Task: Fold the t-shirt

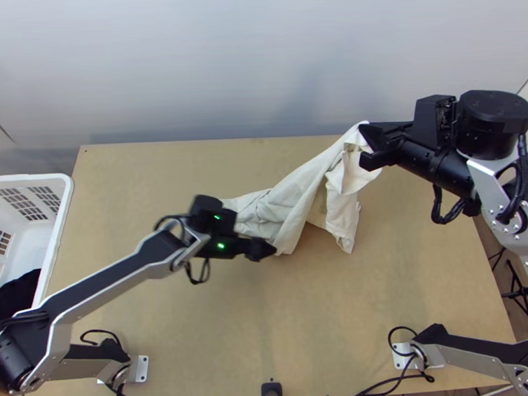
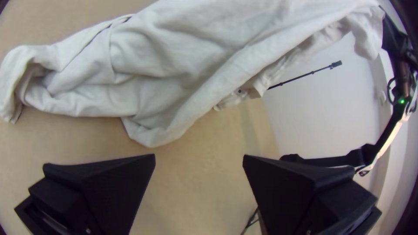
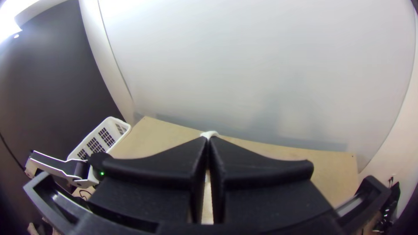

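**Not folding yet, just sorting out the spread**

Top view: the t-shirt (image 1: 292,207) is bunched mid-table (image 1: 164,328), one end hiked up. The white basket (image 1: 68,192) on the left has some black cloth (image 1: 14,294) in it.

Left wrist view: my left pincer (image 2: 199,156) is spread wide, nothing in it, t-shirt nearby. Guessing it needs a loose edge next.

Right wrist view: my right pincer (image 3: 208,139) is pinched together on a bit of t-shirt.

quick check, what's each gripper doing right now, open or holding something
Left gripper: open, holding nothing.
Right gripper: closed, holding an edge of the white t-shirt up.
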Robot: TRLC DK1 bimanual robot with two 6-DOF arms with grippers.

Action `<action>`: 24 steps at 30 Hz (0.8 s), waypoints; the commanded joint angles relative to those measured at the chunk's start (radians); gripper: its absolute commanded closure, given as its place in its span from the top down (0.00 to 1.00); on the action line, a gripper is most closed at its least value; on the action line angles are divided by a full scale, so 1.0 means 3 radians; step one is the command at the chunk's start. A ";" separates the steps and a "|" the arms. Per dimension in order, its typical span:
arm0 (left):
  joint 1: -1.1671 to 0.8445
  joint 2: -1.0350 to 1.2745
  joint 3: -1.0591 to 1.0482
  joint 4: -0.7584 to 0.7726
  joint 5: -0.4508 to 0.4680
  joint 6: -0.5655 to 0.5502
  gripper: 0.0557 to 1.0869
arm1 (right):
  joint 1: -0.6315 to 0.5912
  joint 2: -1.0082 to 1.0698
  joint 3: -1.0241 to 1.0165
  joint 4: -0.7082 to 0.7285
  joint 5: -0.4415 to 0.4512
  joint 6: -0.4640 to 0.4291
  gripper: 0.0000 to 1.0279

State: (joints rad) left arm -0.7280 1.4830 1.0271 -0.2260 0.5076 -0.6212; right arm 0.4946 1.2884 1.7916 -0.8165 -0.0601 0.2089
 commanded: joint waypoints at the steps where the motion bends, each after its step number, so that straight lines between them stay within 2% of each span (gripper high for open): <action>1: -0.0467 0.0318 0.0002 0.0395 -0.0828 0.0066 0.95 | -0.0033 -0.0051 -0.0005 -0.0019 0.0001 0.0009 0.04; 7: -0.0651 0.0589 0.0064 0.0759 -0.1237 0.0092 0.95 | -0.0053 -0.0061 0.0005 -0.0024 -0.0004 0.0040 0.04; 10: -0.0718 0.0753 0.0058 0.0917 -0.1498 0.0235 0.95 | -0.0058 -0.0061 0.0011 -0.0024 -0.0030 0.0055 0.04; 16: -0.0856 0.0881 0.0079 0.1127 -0.1753 0.0286 0.95 | -0.0063 -0.0071 0.0011 -0.0044 -0.0030 0.0061 0.04; 20: -0.0953 0.1034 0.0130 0.1280 -0.2193 0.0465 0.95 | -0.0069 -0.0066 0.0041 -0.0044 -0.0086 0.0096 0.04; 24: -0.0958 0.1131 0.0156 0.1301 -0.2280 0.0537 0.95 | -0.0069 -0.0035 0.0077 -0.0044 -0.0117 0.0127 0.04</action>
State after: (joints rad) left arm -0.9886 1.7672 1.0592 0.1234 -0.0849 -0.4995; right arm 0.4751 1.2697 1.8023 -0.8288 -0.0799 0.2352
